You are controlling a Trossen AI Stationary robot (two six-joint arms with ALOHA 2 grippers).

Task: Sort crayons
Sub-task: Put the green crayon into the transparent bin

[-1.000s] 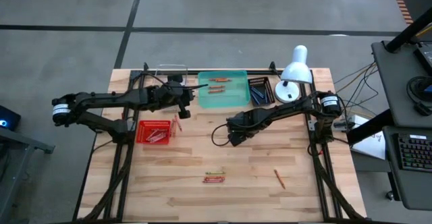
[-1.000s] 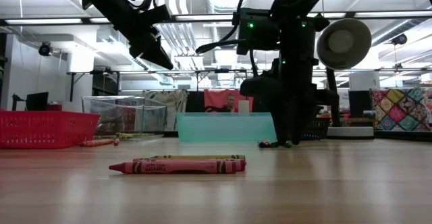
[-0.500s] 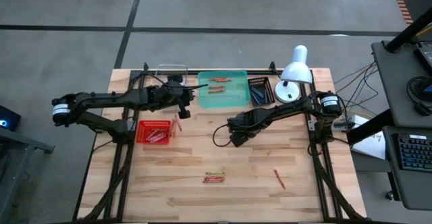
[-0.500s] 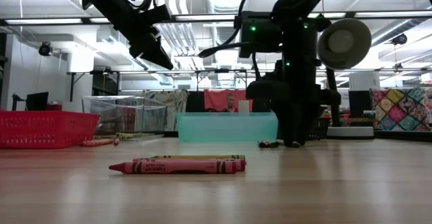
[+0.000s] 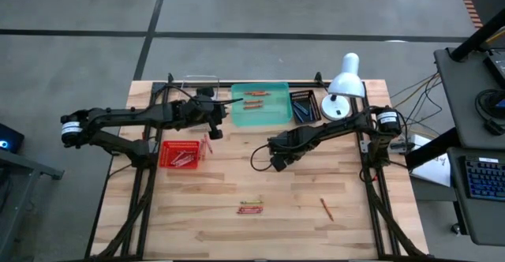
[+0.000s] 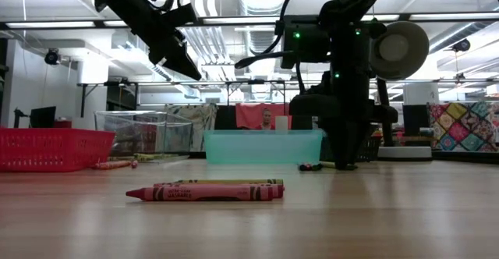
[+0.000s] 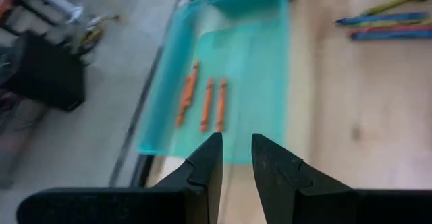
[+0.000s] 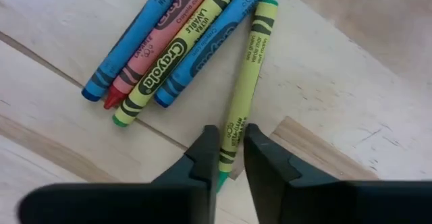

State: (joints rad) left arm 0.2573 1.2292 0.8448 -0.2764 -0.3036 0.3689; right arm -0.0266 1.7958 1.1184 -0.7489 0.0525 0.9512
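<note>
Several crayons [image 8: 169, 42], blue, red and yellow-green, lie side by side on the wooden table [image 5: 300, 191]. Beside them lies a single yellow-green crayon [image 8: 246, 82], and my right gripper [image 8: 231, 155] is shut on it, low over mid-table [image 5: 276, 162]. My left gripper [image 7: 236, 160] hangs above the table at the near edge of the teal tray [image 7: 256, 62]. Its fingers are open by a narrow gap with nothing between them. Four orange crayons [image 7: 202, 102] lie in that tray. Two red crayons and a yellow-green one [image 6: 207, 190] lie together near the front edge. My right gripper pinches the single yellow-green crayon between its two fingers, near the crayon's pointed end [image 8: 233, 133]. The fingers come from above, pointing down, and lie across the crayon. The crayon lies flat on the table.
A red mesh basket [image 5: 180, 154] with crayons stands at the left. A dark tray of blue crayons [image 5: 304, 106], a white desk lamp [image 5: 346, 84] and a clear box [image 5: 201, 83] stand along the far edge. One orange crayon [image 5: 326, 208] lies at the front right.
</note>
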